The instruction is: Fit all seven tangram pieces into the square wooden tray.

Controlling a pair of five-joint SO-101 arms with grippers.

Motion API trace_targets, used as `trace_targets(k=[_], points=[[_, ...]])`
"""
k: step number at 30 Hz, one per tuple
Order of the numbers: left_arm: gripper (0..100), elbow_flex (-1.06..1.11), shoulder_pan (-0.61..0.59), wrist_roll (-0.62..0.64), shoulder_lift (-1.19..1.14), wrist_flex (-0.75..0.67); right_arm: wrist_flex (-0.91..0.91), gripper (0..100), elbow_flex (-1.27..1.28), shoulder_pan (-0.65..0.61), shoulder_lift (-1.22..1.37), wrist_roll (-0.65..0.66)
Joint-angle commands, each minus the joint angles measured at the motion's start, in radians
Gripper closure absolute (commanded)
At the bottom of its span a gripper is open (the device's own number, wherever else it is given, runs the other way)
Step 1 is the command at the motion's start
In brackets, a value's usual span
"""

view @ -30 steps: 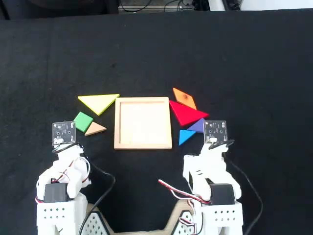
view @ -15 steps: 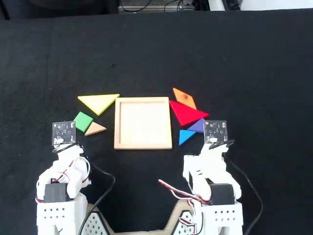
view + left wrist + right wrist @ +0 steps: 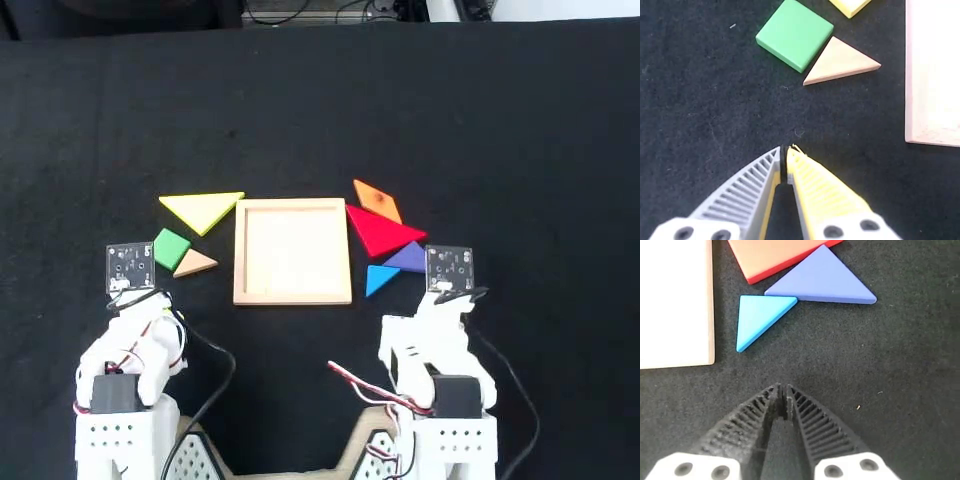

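Wood tray [image 3: 240, 252] is sitting mid-table on black cloth [image 3: 300, 110], square to the arms, its floor lying bare. All 7 pcs are lying outside it.

L of tray:
- Yellow lg triangle [image 3: 203, 208] is lying by the far-left corner, one tip reaching approx. to the rim.
- Green square [image 3: 170, 247] and tan sm triangle [image 3: 194, 263] are sitting nearer the arms. They are touching or nearly so, and are apart from the tray.

R of tray:
- Orange parallelogram [image 3: 378, 200] is lying farthest from the arms, just beside the far-right corner.
- Red lg triangle [image 3: 378, 232] is lying next to it on the arm side, its corner meeting the tray's right rim.
- Purple triangle [image 3: 408, 258] is butting against the red pc's near edge.
- Blue sm triangle [image 3: 378, 279] is touching the purple one by a tip and lying just beside the rim.

L gripper [image 3: 785, 150] is hanging over bare cloth short of the green and tan pcs, fingers pressed together, gripping nothing. R gripper [image 3: 782, 387] is hanging over bare cloth short of the blue and purple pcs, fingers likewise together, w/ nothing between them.
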State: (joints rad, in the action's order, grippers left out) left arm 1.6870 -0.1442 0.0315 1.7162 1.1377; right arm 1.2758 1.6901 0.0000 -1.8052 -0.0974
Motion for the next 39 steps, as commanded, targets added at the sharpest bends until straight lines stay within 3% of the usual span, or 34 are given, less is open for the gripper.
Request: trace_targets(k=[1,21,29,39], points=[[97,0.018,0.004,0.005,0.0,-0.017,-0.008,98.7,-0.002,0.018,-0.025,-0.005],[97,-0.002,0.002,0.002,0.002,-0.028,-0.012,98.7,-0.038,0.018,-0.025,-0.005],[97,-0.354,-0.054,0.002,0.118,-0.023,-0.012,98.7,-0.421,0.014,-0.025,-0.011],[97,-0.845,-0.073,0.005,0.106,-0.017,-0.008,98.7,-0.964,0.014,-0.028,-0.011]])
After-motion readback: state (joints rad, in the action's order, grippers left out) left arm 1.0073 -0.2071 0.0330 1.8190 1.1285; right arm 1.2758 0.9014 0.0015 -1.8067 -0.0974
